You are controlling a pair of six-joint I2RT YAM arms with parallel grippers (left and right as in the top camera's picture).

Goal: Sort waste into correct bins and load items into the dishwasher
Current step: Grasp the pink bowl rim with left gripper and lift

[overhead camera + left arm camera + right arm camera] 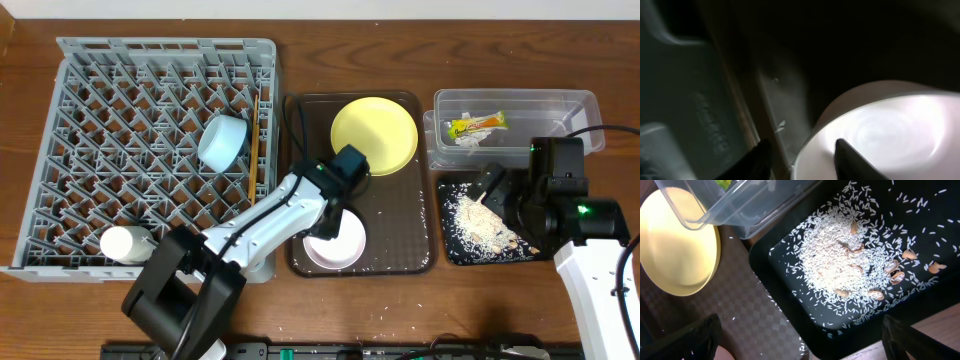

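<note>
Left tool [802, 146] part open, its 2 fingers astride the white-pink bowl [890, 130] rim, not pinching; right tool [800, 347] spread wide above rice crumbs [830, 255] in the black tray [945, 305].

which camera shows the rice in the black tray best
Right wrist: the rice shows large, single grains and brownish bits sharp on the black tray. Overhead shows only a small pale patch. Left wrist shows none of it.
</note>
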